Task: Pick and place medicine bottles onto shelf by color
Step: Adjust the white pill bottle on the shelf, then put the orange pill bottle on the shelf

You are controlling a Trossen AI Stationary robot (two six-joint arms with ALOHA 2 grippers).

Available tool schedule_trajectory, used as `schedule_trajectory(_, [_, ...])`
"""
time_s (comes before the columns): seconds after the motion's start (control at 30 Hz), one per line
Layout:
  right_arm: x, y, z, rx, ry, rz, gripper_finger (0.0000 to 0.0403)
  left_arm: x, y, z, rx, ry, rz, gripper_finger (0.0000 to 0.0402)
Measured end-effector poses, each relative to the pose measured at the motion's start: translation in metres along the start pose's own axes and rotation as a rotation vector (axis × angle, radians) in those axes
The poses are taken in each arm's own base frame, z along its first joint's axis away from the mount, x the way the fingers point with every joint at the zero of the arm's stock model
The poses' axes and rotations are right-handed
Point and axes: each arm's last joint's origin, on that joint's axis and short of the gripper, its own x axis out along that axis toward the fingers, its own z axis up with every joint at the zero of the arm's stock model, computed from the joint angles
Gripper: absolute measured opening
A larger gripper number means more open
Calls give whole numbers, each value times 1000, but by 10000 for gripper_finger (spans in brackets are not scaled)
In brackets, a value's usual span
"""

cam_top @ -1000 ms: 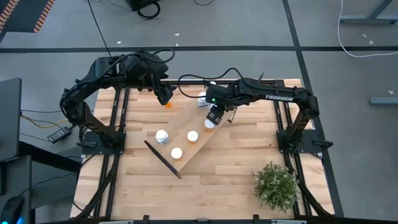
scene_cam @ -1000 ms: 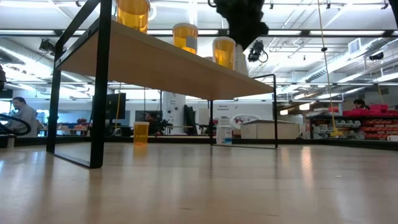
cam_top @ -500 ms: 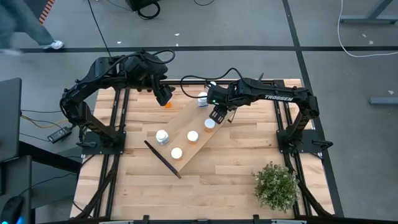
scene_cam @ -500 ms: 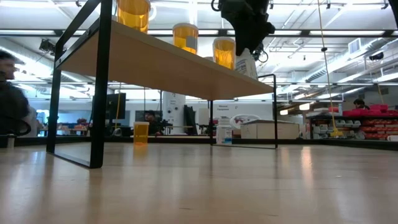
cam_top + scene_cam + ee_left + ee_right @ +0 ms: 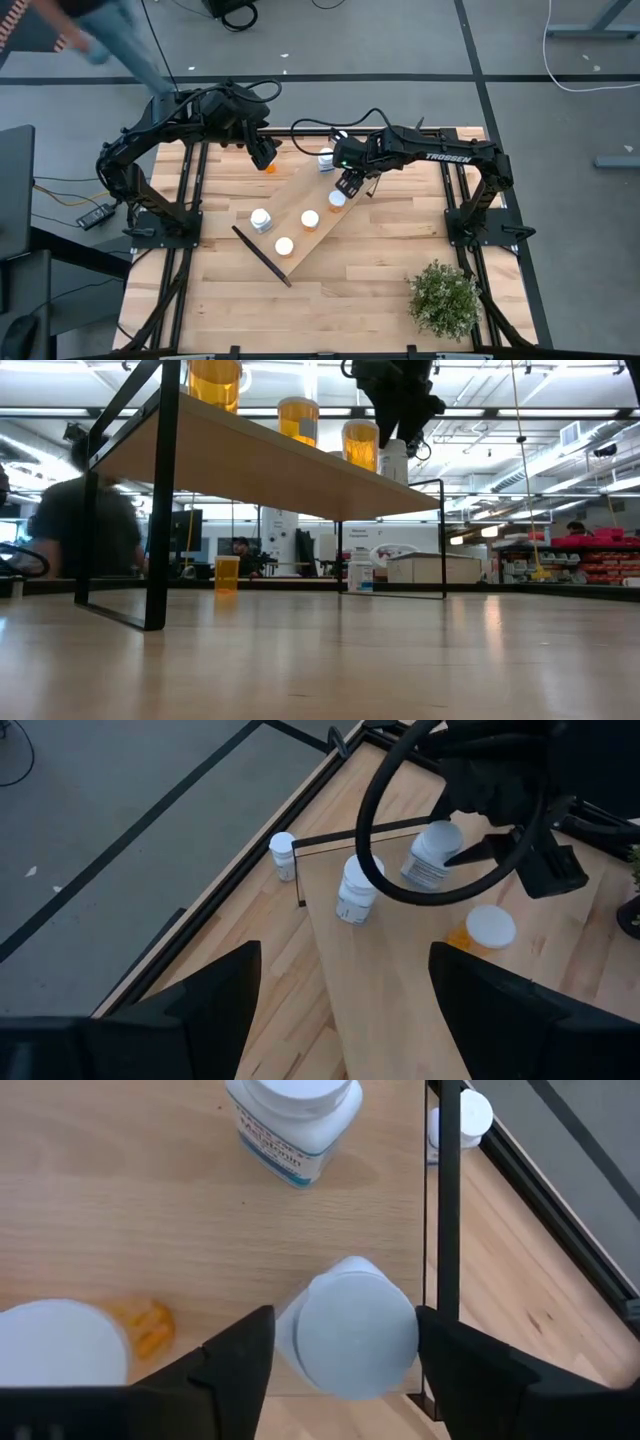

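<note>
Right wrist view — right gripper [image 5: 345, 1342], fingers parted, straddles a white bottle [image 5: 350, 1325] at the shelf [image 5: 150, 1210] edge; a lifting finger could clip it off.

right claw [image 5: 345, 1342] wider now, looser around white bottle [image 5: 352, 1330]

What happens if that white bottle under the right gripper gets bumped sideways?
The white bottle would probably tip: it stands taller than wide on the smooth shelf. Once down, its round body would likely roll, perhaps off the nearby shelf end. It looks like stiff plastic, so probably wouldn't break.
</note>
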Motion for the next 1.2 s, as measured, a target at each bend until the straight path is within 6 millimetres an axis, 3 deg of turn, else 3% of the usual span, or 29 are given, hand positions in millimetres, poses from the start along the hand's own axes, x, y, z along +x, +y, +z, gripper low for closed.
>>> schedule_trajectory(0.37, [-2, -3, -3, 31, 25, -17, 267, 0, 0, 0, -1, 0, 0, 293])
schedule_trajectory(0.67, [-28, -16, -8, 132, -42, 26, 286, 1, 4, 1, 3, -3, 11, 293])
schedule_trajectory(1.0, [-68, -46, -13, 267, -215, 30, 292, 16, 35, 8, -25, 37, 65, 284])
schedule_trajectory(1.2, [-81, -66, -13, 282, -270, 38, 292, 39, 63, 7, -28, 163, 161, 255])
